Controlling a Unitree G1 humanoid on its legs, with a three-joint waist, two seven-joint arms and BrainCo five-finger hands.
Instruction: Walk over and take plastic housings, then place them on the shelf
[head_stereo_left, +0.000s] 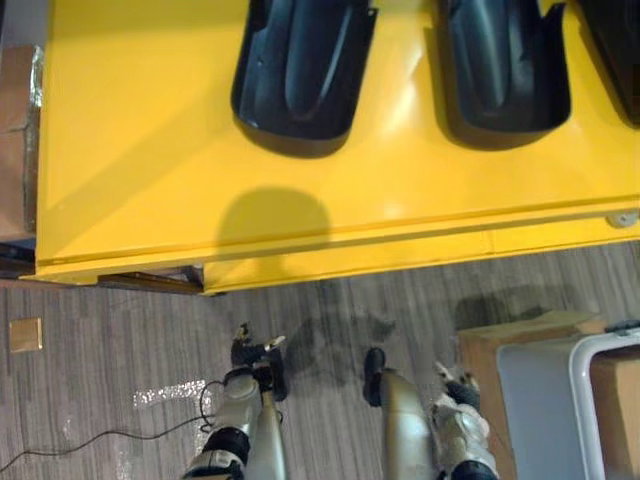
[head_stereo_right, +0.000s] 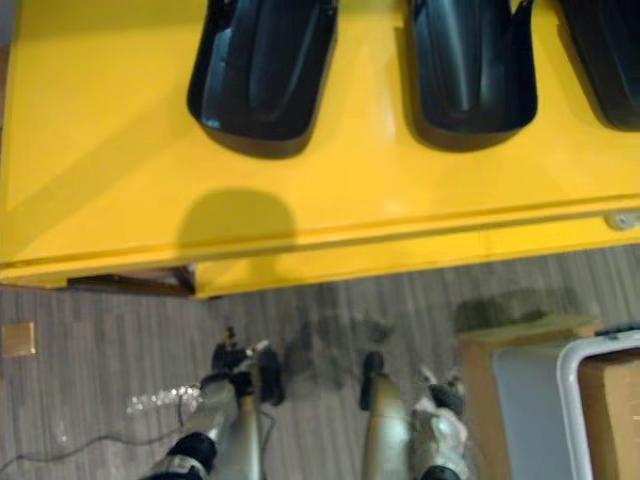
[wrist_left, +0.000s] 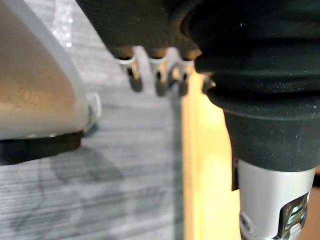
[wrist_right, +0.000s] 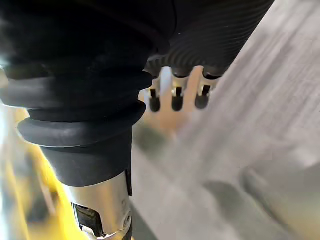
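Three black plastic housings lie hollow side up on the yellow table (head_stereo_left: 140, 150): one at the middle (head_stereo_left: 300, 65), one to its right (head_stereo_left: 505, 65), and a third cut off at the right edge (head_stereo_left: 615, 45). My left hand (head_stereo_left: 243, 350) hangs low over the floor, well short of the table's front edge. My right hand (head_stereo_left: 452, 392) hangs likewise at the lower right. In the wrist views the left hand's fingers (wrist_left: 157, 82) and the right hand's fingers (wrist_right: 175, 97) are relaxed, with nothing in them.
The table's front edge (head_stereo_left: 330, 255) runs across the view, with grey striped floor below it. A cardboard box (head_stereo_left: 510, 345) and a white-rimmed grey bin (head_stereo_left: 580, 400) stand at the lower right. More cardboard (head_stereo_left: 15, 140) sits left of the table. A tan square (head_stereo_left: 25, 335) lies on the floor.
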